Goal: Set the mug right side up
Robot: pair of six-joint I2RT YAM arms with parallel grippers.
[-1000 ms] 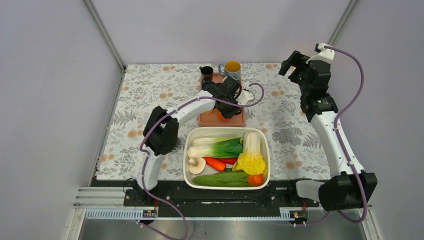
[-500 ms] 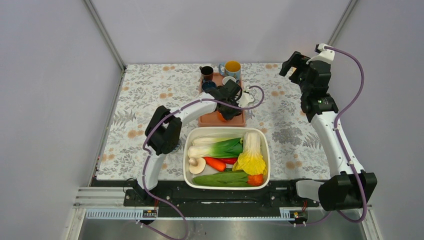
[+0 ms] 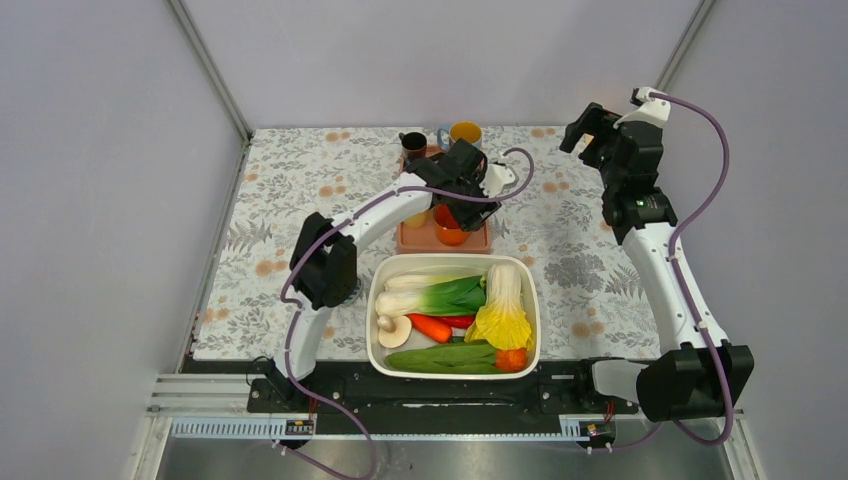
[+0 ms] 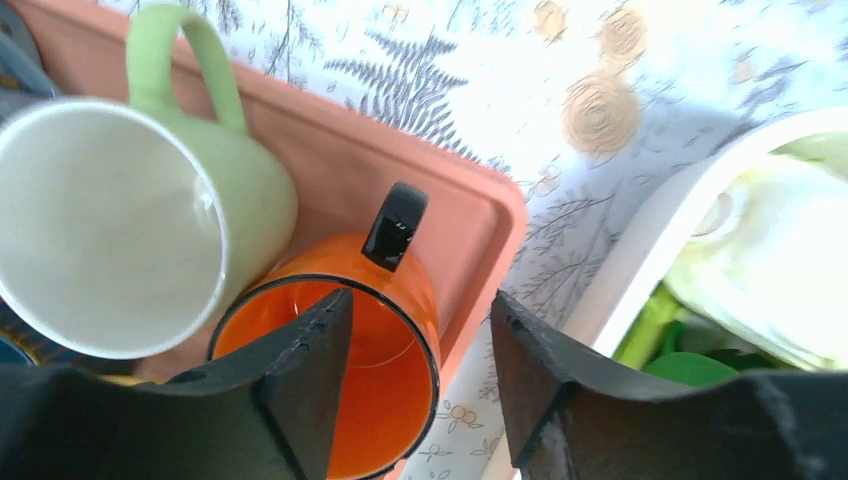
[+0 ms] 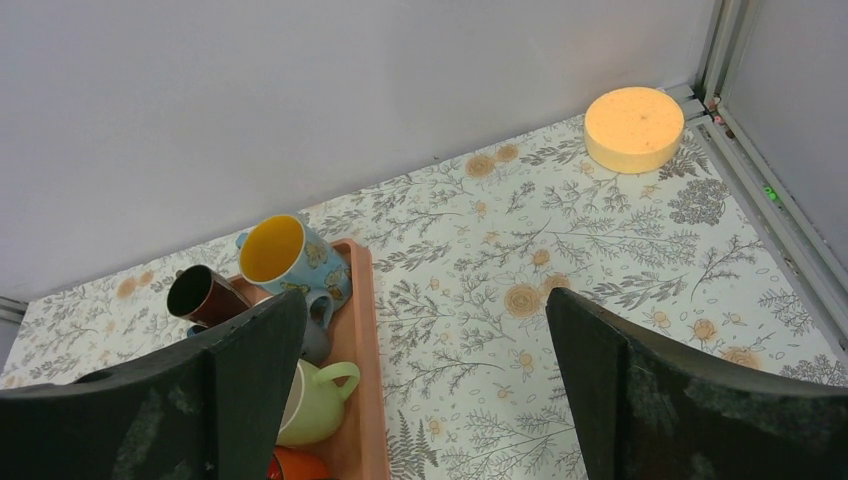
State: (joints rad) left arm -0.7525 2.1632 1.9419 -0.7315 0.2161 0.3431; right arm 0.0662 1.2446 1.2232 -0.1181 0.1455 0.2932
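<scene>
An orange mug [image 4: 385, 390] with a black handle stands upright in the salmon tray [image 4: 340, 140], its mouth facing the left wrist camera; in the top view the orange mug [image 3: 449, 224] sits at the tray's near end. My left gripper [image 4: 421, 300] hovers open just above it, one finger over the mug's inside and the other outside its rim, touching neither. In the top view the left gripper [image 3: 458, 196] is over the tray. My right gripper [image 5: 425, 300] is open and empty, raised at the back right [image 3: 590, 125].
A green mug [image 4: 110, 230] lies beside the orange one. A blue floral mug [image 5: 290, 255] and a dark brown mug [image 5: 200, 293] are at the tray's far end. A white tub of vegetables [image 3: 452, 259] sits right in front of the tray. A yellow disc [image 5: 634, 128] lies in the far right corner.
My left gripper has lifted and drawn back from the tray's near end, uncovering the orange mug, which now stands upright there. The right arm has not moved.
</scene>
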